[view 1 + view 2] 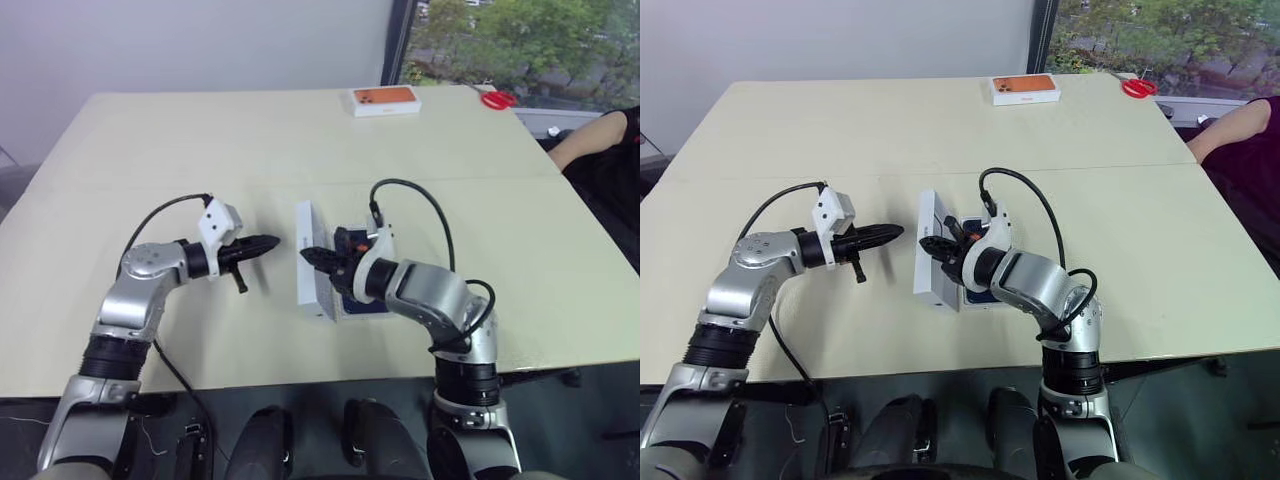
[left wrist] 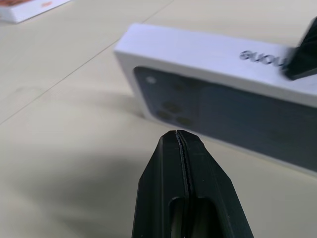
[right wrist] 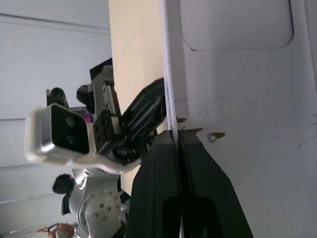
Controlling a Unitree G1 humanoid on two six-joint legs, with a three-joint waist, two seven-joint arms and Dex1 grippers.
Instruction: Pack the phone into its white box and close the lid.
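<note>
The lid (image 1: pixel 312 272) stands on its long edge in the middle of the table, tilted, with a dark phone picture on its outer face (image 2: pixel 213 116). My right gripper (image 1: pixel 309 256) is shut on the lid's thin wall, which runs between its fingers in the right wrist view (image 3: pixel 176 133). My left gripper (image 1: pixel 268 241) is shut and empty, pointing at the lid's outer face from a short way off (image 2: pixel 177 135). Under my right wrist lies the dark blue phone (image 1: pixel 352 300) inside the white box (image 1: pixel 362 313), both mostly hidden by the arm.
A white box with an orange phone picture (image 1: pixel 385 100) lies at the far edge of the table, with red scissors (image 1: pixel 498 98) to its right. A person's arm (image 1: pixel 595 135) rests at the far right. Bare tabletop lies to the left of the lid.
</note>
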